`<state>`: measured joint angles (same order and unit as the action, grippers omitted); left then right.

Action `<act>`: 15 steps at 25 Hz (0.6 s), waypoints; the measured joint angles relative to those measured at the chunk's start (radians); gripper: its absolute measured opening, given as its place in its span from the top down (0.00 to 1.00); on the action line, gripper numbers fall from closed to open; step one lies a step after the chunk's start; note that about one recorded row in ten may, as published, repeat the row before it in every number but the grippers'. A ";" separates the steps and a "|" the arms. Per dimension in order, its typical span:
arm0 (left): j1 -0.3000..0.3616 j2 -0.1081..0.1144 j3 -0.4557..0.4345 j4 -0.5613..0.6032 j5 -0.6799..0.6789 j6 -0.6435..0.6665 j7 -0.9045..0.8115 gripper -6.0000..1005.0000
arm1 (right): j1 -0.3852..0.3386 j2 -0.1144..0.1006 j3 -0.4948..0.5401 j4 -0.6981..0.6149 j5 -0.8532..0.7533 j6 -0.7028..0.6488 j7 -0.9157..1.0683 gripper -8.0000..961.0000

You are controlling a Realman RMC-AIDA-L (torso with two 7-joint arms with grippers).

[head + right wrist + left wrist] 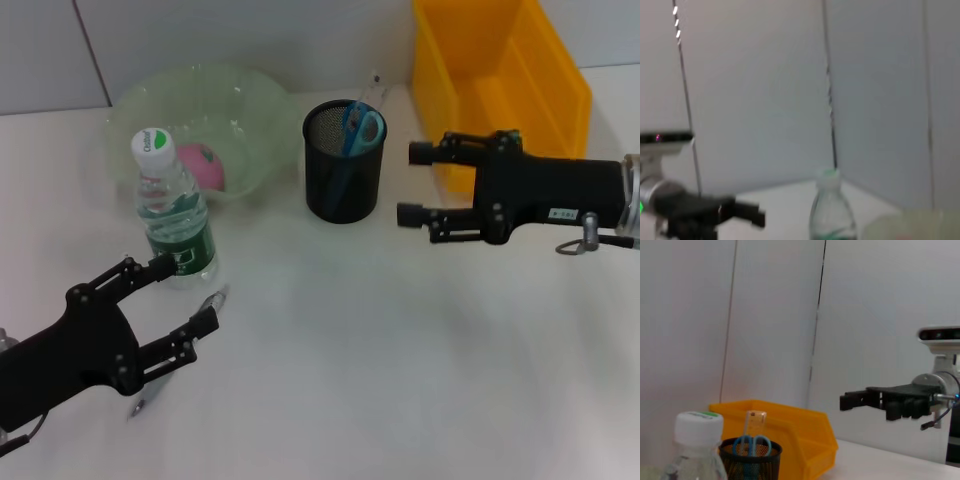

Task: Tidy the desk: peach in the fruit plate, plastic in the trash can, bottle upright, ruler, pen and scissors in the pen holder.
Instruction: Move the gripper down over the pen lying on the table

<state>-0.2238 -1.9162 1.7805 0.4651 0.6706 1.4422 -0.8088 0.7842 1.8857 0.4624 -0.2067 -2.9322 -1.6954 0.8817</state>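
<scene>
step: we read the tidy-up as nearly done; bottle (172, 207) stands upright, peach (203, 166) sits in the fruit plate (255, 105), scissors (358, 130) and ruler (373, 92) are in the pen holder (343, 162).
left over: a thin shiny item (212, 299) lies on the surface (400, 360) just in front of the bottle, partly under the left claw; we can't tell if it's the pen or the plastic.
pen: not clearly visible in the holder.
trash can: yellow bin (500, 80) stands just right of the pen holder; we can't see its contents.
next move: if that item is the last one, we'd lower the left claw onto it, grip it flat on the surface, then carry it to the holder or the bin.
left claw (180, 295): fingers spread wide, holding nothing, hovering just in front of the bottle, upper finger close to its base.
right claw (410, 183): fingers wide apart, empty, raised just right of the pen holder, in front of the bin.
</scene>
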 joint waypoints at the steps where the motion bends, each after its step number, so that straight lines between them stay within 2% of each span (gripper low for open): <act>1: 0.012 0.000 -0.015 0.018 0.020 -0.004 -0.018 0.20 | 0.028 0.027 -0.047 -0.089 0.005 -0.040 0.038 0.15; 3: 0.012 0.000 -0.015 0.018 0.020 -0.004 -0.018 0.20 | 0.035 0.035 -0.066 -0.124 0.007 -0.058 0.056 0.15; 5: 0.094 -0.006 -0.084 0.160 0.136 -0.094 -0.133 0.20 | 0.043 0.046 -0.099 -0.187 0.020 -0.086 0.085 0.15; 7: 0.104 -0.007 -0.089 0.178 0.151 -0.109 -0.148 0.20 | 0.040 0.048 -0.139 -0.218 0.054 -0.097 0.104 0.15; 8: 0.176 -0.019 -0.125 0.346 0.273 -0.235 -0.287 0.20 | 0.034 0.048 -0.174 -0.228 0.082 -0.098 0.119 0.15; 9: 0.176 -0.019 -0.125 0.346 0.273 -0.235 -0.287 0.20 | 0.027 0.047 -0.212 -0.238 0.113 -0.098 0.138 0.15; 10: 0.199 -0.028 -0.137 0.397 0.324 -0.274 -0.340 0.20 | 0.021 0.047 -0.260 -0.251 0.151 -0.098 0.161 0.15; 11: 0.246 -0.054 -0.181 0.509 0.442 -0.342 -0.463 0.20 | 0.009 0.052 -0.359 -0.281 0.222 -0.093 0.199 0.15; 12: 0.251 -0.059 -0.191 0.525 0.466 -0.351 -0.486 0.20 | 0.004 0.057 -0.408 -0.297 0.252 -0.089 0.215 0.15; 13: 0.251 -0.059 -0.191 0.525 0.466 -0.351 -0.486 0.20 | 0.004 0.057 -0.408 -0.297 0.252 -0.089 0.215 0.15; 14: 0.263 -0.075 -0.216 0.559 0.520 -0.360 -0.534 0.20 | -0.002 0.063 -0.460 -0.314 0.286 -0.086 0.235 0.15; 15: 0.279 -0.107 -0.274 0.617 0.633 -0.365 -0.625 0.20 | -0.007 0.070 -0.513 -0.333 0.318 -0.083 0.252 0.15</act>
<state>0.0556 -2.0230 1.5067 1.0823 1.3033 1.0770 -1.4334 0.7776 1.9554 -0.0508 -0.5393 -2.6142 -1.7789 1.1338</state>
